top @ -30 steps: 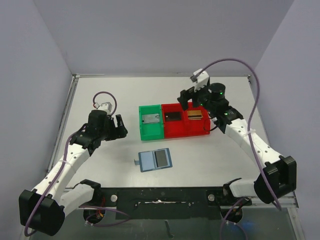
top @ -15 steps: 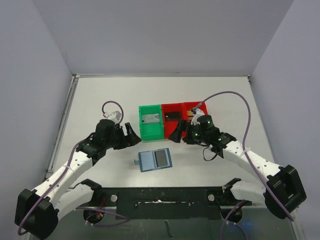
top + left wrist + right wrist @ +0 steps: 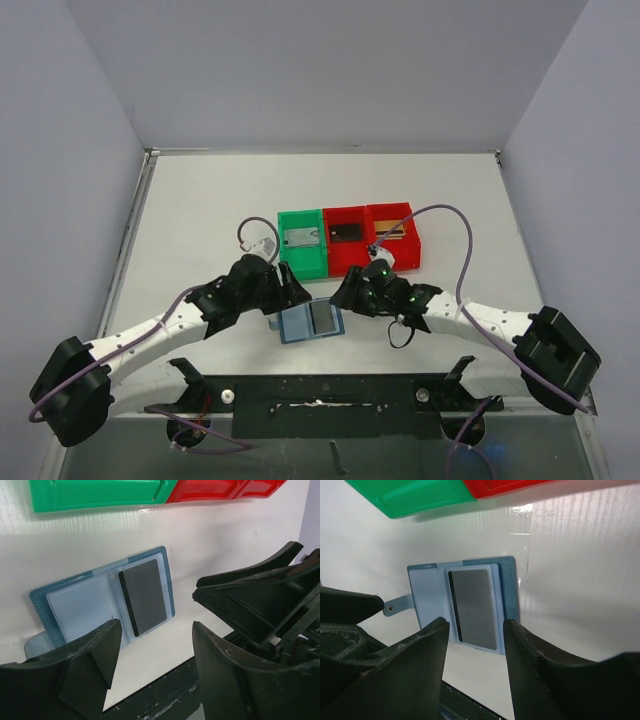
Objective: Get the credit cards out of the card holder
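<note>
From above, the card holder (image 3: 298,324) lies open and flat on the white table (image 3: 200,220). A dark card (image 3: 323,318) sits in its right panel, and a small strap (image 3: 274,323) sticks out from its left edge. The left gripper (image 3: 292,293) hangs just behind the holder's left corner and the right gripper (image 3: 343,293) just behind its right corner. From this height I can tell that both pairs of fingers stand apart. Behind the holder stands a row of bins: a green bin (image 3: 302,265) with a grey card (image 3: 302,238) in it, then two red bins (image 3: 350,260), one with a black card (image 3: 347,232) and one with a brown card (image 3: 392,228).

In the left wrist view, the left gripper (image 3: 156,635) has its fingers (image 3: 85,665) spread wide with nothing between them, hovering near the card holder (image 3: 75,605) and apart from it. The dark card (image 3: 145,596) is tucked in the holder's right pocket and the strap (image 3: 36,644) shows at its near left corner. The right gripper (image 3: 250,597) hangs to the holder's right. The green bin (image 3: 100,492) and a red bin (image 3: 220,487) lie beyond the holder.

In the right wrist view, the right gripper (image 3: 475,627) is likewise spread and empty, with its fingers (image 3: 415,660) framing the card holder (image 3: 507,595) without touching it. The dark card (image 3: 475,607) fills the right panel and the strap (image 3: 395,606) sticks out on the holder's left. The left gripper (image 3: 345,610) shows at that side, and the green bin (image 3: 420,495) lies beyond the holder.
</note>
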